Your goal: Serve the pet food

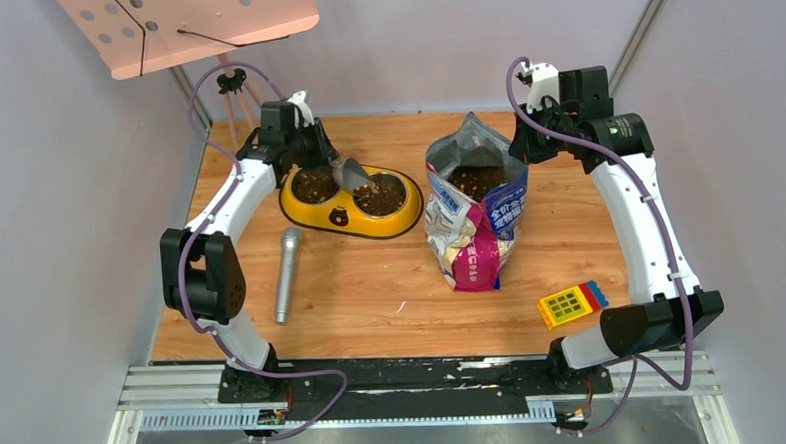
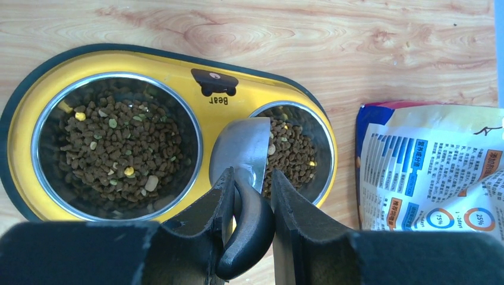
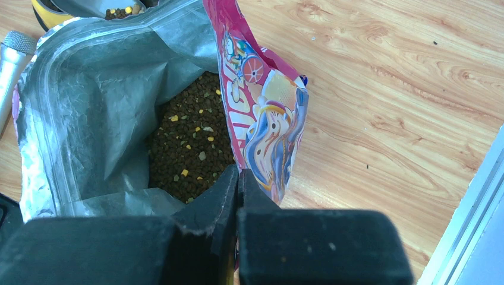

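Note:
Dark brown pet food fills both steel bowls [image 2: 116,148] [image 2: 291,151] of the yellow feeder [image 1: 309,214]. More pet food [image 3: 190,142] lies inside the open cat food bag [image 1: 474,223], which stands upright mid-table. My left gripper [image 2: 249,178] is shut on the black handle [image 2: 252,225] of the metal scoop [image 2: 241,151]. The scoop is tipped over the feeder's right bowl, and its visible metal shows no kibble. My right gripper [image 3: 238,173] is shut on the bag's pink rim [image 3: 261,119], holding the mouth open.
A silver microphone [image 1: 288,272] lies left of centre, in front of the feeder. A yellow toy keypad [image 1: 571,302] sits at the near right. A pink perforated board [image 1: 190,21] overhangs the back left. Walls close in on both sides.

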### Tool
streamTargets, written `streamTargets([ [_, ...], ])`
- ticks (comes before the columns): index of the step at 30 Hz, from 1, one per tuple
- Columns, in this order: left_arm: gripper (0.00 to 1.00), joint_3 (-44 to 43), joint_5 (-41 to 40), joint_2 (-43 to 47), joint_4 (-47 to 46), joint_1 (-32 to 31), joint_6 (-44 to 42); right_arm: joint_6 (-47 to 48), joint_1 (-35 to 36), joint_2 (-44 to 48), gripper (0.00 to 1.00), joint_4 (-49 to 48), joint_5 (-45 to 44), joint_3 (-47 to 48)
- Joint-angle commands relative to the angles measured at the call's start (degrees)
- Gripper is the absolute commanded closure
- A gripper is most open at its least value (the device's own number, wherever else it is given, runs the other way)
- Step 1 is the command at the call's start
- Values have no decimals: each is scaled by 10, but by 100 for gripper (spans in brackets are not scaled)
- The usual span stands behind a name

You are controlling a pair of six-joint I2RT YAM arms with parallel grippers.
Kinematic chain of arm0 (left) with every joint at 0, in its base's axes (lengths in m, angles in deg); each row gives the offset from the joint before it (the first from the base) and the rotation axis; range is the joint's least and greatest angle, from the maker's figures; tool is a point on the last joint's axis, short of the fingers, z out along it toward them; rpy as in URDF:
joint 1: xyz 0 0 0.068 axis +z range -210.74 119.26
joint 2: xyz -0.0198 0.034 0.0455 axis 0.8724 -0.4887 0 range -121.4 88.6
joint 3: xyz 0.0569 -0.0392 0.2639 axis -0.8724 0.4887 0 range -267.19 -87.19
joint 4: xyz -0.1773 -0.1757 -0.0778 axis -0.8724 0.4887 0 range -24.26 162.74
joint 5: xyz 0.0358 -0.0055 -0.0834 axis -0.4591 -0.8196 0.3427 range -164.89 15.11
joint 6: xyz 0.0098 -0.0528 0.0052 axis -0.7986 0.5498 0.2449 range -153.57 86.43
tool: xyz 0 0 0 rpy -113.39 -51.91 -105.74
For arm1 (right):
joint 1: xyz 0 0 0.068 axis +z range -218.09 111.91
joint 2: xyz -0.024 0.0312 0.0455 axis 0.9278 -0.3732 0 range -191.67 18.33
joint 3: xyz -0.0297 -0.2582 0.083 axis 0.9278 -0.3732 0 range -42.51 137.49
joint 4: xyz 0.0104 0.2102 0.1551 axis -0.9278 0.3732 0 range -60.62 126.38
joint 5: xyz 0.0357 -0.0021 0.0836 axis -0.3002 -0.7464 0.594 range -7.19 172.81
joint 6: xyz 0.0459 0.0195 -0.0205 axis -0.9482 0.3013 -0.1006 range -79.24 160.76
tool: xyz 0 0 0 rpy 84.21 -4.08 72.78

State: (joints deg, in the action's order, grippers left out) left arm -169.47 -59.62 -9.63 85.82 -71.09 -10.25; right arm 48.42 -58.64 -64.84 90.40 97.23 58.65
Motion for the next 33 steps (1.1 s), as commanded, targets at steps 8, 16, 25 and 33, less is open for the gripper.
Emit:
streamTargets([
  [8, 100, -46, -90, 21, 27, -60, -76, 6, 0, 15, 100, -38, 3, 13],
  [16, 100, -54, -92, 17, 29, -76, -75, 6, 0, 15, 100, -39, 4, 11],
  [25, 100, -75, -85, 16, 32, -84, -53, 5, 0, 14, 100, -41, 4, 10],
  [33, 100, -100, -91, 5, 37, -97, -49, 5, 0, 14, 100, -42, 2, 12],
])
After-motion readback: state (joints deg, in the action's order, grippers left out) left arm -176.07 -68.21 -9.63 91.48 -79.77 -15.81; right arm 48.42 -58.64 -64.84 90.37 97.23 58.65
